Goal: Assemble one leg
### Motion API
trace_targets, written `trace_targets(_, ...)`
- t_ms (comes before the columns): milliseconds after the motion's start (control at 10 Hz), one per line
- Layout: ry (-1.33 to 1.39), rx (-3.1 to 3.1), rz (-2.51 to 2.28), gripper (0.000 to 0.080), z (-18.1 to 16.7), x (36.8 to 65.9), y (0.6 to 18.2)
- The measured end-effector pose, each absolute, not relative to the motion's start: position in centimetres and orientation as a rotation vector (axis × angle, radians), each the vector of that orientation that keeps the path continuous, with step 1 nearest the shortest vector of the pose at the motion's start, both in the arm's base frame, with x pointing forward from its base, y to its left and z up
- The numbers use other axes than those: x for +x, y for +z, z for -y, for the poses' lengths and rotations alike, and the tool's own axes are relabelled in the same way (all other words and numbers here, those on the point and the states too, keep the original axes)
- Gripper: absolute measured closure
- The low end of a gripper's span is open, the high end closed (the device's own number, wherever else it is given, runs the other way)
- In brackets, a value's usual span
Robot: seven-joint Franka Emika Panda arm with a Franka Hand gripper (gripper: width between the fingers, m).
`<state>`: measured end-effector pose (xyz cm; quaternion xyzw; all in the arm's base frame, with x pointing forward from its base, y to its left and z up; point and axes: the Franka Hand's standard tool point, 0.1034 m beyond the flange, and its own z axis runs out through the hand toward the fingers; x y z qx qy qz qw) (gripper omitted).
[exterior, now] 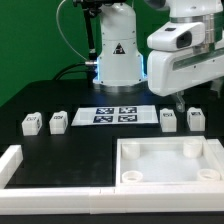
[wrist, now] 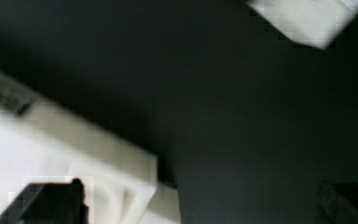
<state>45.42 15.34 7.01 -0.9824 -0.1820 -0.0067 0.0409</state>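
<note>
Four small white legs stand in a row on the black table: two at the exterior view's left [exterior: 31,123] [exterior: 58,121] and two at its right [exterior: 168,118] [exterior: 196,117]. My gripper [exterior: 190,98] hangs just above and behind the two right legs, touching neither. In the wrist view the gripper [wrist: 194,205] is open and empty, its dark fingers [wrist: 43,203] far apart. That view is blurred. A white shape with a dark tag patch [wrist: 51,130] lies by one finger; I cannot tell which part it is.
The large white tray-like piece with raised rims [exterior: 128,168] lies at the front right. The marker board [exterior: 118,115] lies between the leg pairs. A white L-shaped fence [exterior: 12,163] runs along the front left. The robot base [exterior: 117,55] stands behind.
</note>
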Motion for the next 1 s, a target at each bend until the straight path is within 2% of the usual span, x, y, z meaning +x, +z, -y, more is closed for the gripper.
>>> trace_targets(100, 0.003, -3.031, 0.413, 0.0151, -16.4, 43.6, 6.1)
trace_targets(400, -0.058, -3.003, -0.120, 0.0151, -17.2, 42.1, 4.4)
trace_targets(500, 0.033, -3.025, -0.041, 0.0151, -16.9, 41.2, 4.0)
trace_targets(700, 0.019, -3.019, -0.052, 0.0151, -17.0, 41.7, 4.2)
trace_targets(800, 0.227, -3.036, -0.092, 0.0151, -16.7, 40.6, 3.9)
trace_targets(1000, 0.613, -3.007, -0.123, 0.0151, -17.0, 41.1, 4.2)
